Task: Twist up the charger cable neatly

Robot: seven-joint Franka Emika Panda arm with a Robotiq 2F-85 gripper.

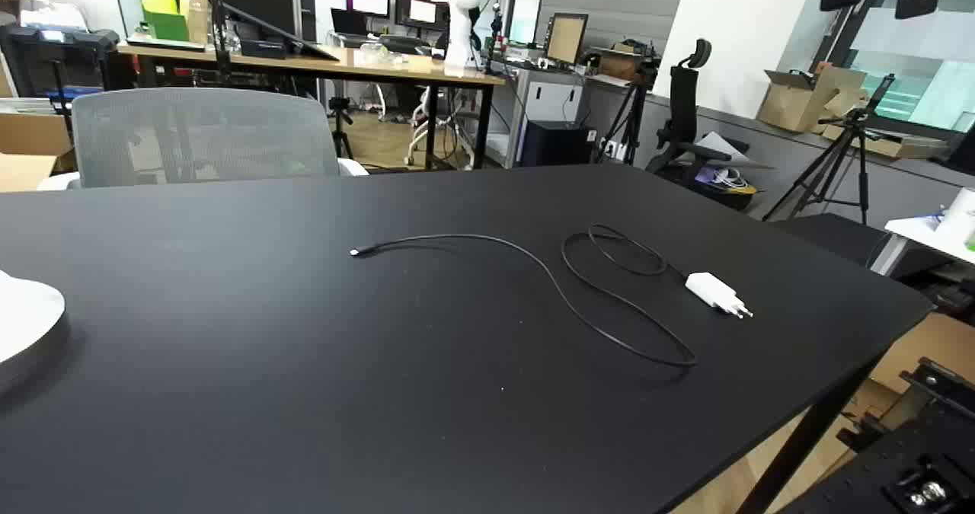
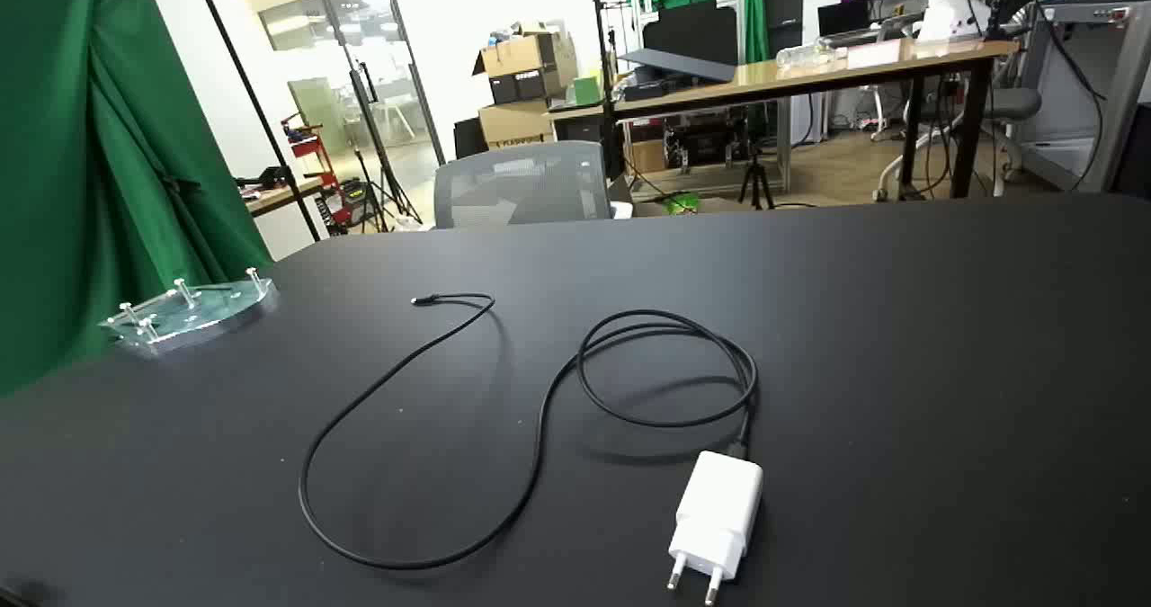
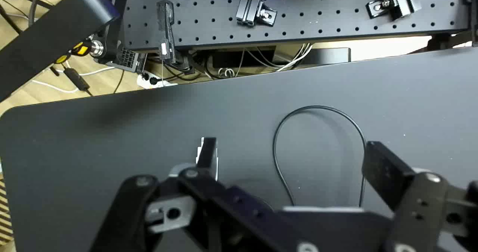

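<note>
The charger cable, a thin black cord, lies loosely on the black table in both exterior views [image 1: 457,236] [image 2: 540,436]. It has a small loop near the white plug [image 1: 710,289] [image 2: 719,504] and a wide bend further along. Its small connector [image 1: 366,250] [image 2: 424,300] lies at the far end. In the wrist view the wide bend of the cable [image 3: 274,147] shows between the fingers of my gripper [image 3: 290,153]. The gripper is open and empty above the table. The left finger covers most of the plug [image 3: 216,166]. The gripper is outside both exterior views.
The black table [image 1: 266,308] ends at a long edge beside a perforated black platform [image 3: 224,28]. A clear plate with upright bolts [image 2: 193,310] sits on the table. A white rounded object [image 1: 27,312] stands at an edge of an exterior view. A grey chair [image 1: 206,137] stands behind the table.
</note>
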